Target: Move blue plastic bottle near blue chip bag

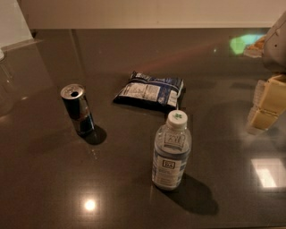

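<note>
The blue plastic bottle (171, 152) stands upright on the dark counter at centre right; it is clear bluish with a white cap and a pale label. The blue chip bag (149, 91) lies flat just behind it and slightly left, with its white printed panel facing up. A small gap of counter separates the two. My gripper (268, 105) is at the right edge of the view, pale yellow under a grey arm part, well to the right of the bottle and not touching it.
A dark metal can (77, 108) stands upright to the left of the bag. A clear glass object (4, 85) is at the far left edge. The dark glossy counter (111, 188) ends at a white wall (147, 13) at the back.
</note>
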`<act>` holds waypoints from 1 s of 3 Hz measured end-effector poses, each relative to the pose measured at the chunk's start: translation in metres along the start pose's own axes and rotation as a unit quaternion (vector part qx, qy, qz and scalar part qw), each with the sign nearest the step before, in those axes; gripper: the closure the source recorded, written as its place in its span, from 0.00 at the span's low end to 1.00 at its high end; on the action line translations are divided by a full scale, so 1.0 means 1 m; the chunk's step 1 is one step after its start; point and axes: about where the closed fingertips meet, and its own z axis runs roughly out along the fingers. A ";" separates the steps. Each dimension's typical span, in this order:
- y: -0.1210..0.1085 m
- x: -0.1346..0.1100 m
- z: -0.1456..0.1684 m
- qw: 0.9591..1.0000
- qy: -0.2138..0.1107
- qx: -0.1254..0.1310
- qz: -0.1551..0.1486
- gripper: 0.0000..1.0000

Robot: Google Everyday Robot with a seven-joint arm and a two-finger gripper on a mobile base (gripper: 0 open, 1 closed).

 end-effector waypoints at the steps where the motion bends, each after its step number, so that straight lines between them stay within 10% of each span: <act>1: 0.000 0.000 0.000 1.000 0.000 0.000 0.000 0.00; 3: 0.029 -0.013 0.011 0.998 -0.049 -0.040 -0.030 0.00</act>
